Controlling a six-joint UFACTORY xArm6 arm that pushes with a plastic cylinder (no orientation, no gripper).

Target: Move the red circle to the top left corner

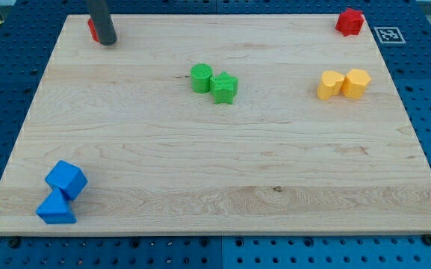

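Note:
A red block (92,29), mostly hidden behind my rod, sits at the top left corner of the wooden board (215,157); its shape cannot be made out. My tip (107,42) rests right against that block's right side. A second red block (349,21) sits at the top right corner.
A green round block (201,78) and a green star-like block (224,88) touch near the top middle. Two yellow blocks (331,85) (356,82) sit side by side at the right. A blue cube (66,179) and a blue triangle (55,208) sit at the bottom left.

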